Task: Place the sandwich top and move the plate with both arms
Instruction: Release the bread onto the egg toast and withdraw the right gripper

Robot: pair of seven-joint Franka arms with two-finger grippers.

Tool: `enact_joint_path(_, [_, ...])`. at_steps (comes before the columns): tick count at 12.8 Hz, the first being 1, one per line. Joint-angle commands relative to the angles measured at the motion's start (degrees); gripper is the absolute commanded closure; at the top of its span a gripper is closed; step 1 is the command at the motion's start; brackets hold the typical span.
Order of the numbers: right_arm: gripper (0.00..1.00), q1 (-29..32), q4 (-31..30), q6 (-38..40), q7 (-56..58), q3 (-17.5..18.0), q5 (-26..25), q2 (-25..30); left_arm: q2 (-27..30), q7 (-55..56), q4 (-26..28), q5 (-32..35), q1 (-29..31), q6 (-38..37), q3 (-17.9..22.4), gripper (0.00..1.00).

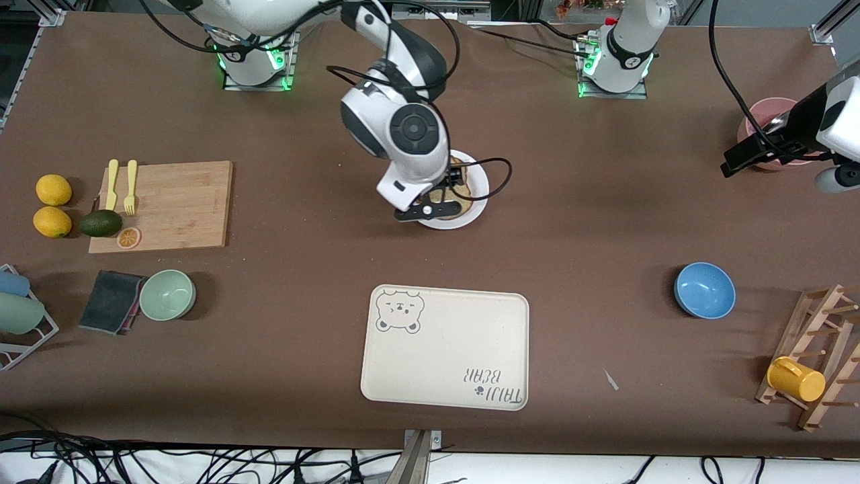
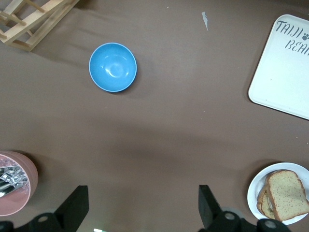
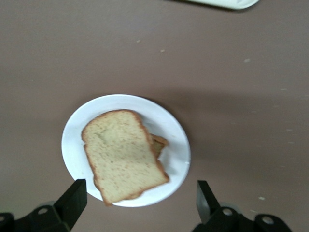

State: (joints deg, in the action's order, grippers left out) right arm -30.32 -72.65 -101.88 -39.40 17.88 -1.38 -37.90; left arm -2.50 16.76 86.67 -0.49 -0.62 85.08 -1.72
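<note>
The sandwich top (image 3: 123, 154), a plain brown slice, lies on a lower slice on the small white plate (image 3: 176, 145). In the front view the plate (image 1: 478, 181) sits at mid-table and the bread (image 1: 451, 204) is partly hidden by the right arm. My right gripper (image 3: 139, 203) hangs open and empty well above the plate, and it also shows in the front view (image 1: 440, 198). My left gripper (image 2: 142, 205) is open and empty over bare table beside a pink cup, at the left arm's end (image 1: 742, 160). The left wrist view also shows the plate (image 2: 255, 193) with the bread (image 2: 288, 193).
The bear-print tray (image 1: 445, 346) lies nearer the front camera than the plate. A blue bowl (image 1: 704, 289), a pink cup (image 1: 766, 111) and a wooden rack (image 1: 816, 356) stand toward the left arm's end. A cutting board (image 1: 175, 205) and green bowl (image 1: 166, 294) are toward the right arm's end.
</note>
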Motion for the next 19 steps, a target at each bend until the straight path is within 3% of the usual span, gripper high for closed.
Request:
enact_joint_path(1, [0.0, 4.46, -0.82, 6.05, 4.75, 0.4, 1.9, 4.75, 0.31, 0.56, -0.8, 1.81, -0.26, -1.15, -0.39, 0.0])
enact_joint_path(4, [0.0, 9.47, -1.52, 11.34, 12.12, -0.38, 2.08, 9.67, 0.48, 1.08, -0.8, 1.81, -0.61, -1.24, -0.48, 0.0])
enact_joint_path(7, [0.0, 14.75, -8.27, 12.93, 15.74, -2.49, 2.08, 18.19, 0.48, 1.35, -0.8, 1.63, -0.43, -1.24, -0.13, 0.0])
enact_joint_path(10, [0.0, 21.69, -19.07, 11.88, 26.61, -3.11, 1.03, 28.9, 0.39, 1.26, -0.8, 1.37, -0.43, -1.24, 0.05, 0.0])
enact_joint_path(11, [0.0, 22.58, -20.76, 11.88, 29.09, -5.03, 0.94, 30.94, 0.13, 1.26, -0.8, 1.28, -0.17, -1.24, 0.22, 0.0])
enact_joint_path(13, [0.0, 23.72, -22.96, 12.49, 30.52, -9.6, 0.94, 34.11, 1.09, 0.56, 0.42, 1.19, 0.18, -1.06, 0.22, 0.0])
enact_joint_path(17, [0.0, 25.49, -23.24, 15.48, 34.38, -14.79, 0.94, 36.06, -0.05, 0.47, 7.54, 0.93, -0.52, 4.29, -0.13, 0.0])
enact_joint_path(19, [0.0, 26.27, -22.71, 15.31, 37.97, -15.59, 0.94, 36.41, -0.13, 0.65, 8.34, 0.84, -1.04, 4.21, -0.91, 0.0])
